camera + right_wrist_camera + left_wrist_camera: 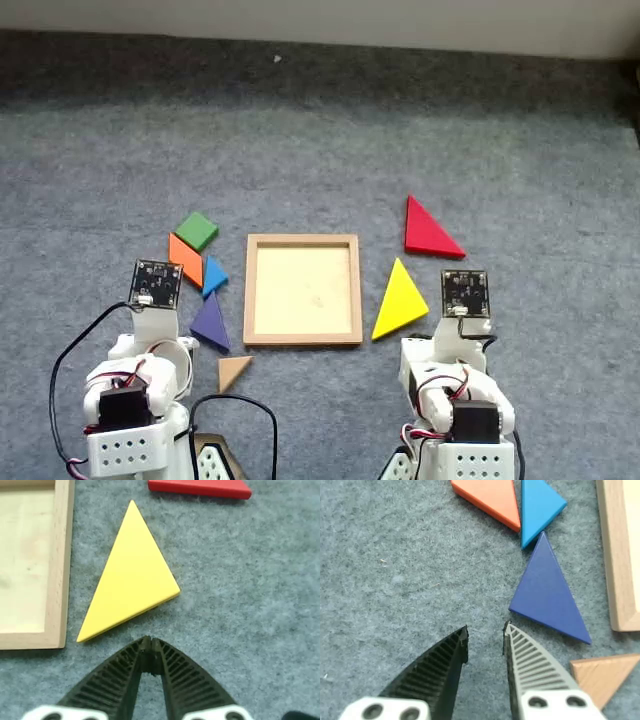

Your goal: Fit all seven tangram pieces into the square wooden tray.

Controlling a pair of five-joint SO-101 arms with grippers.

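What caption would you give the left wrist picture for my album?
The left arm's open claw poised over a grey felt mat, beside a dark blue triangular tangram piece.

The counter point(300, 130) wears a grey, fuzzy felt-like cloth. The tray point(303, 240) is pale bare wood, matt, with faint grain. The yellow triangle point(131, 577), red triangle point(200, 487) and dark blue triangle point(547, 597) look painted, smooth and matt; the tan triangle point(602, 675) is unpainted wood. The left end effector point(485, 627) and right end effector point(150, 640) are ribbed plastic.
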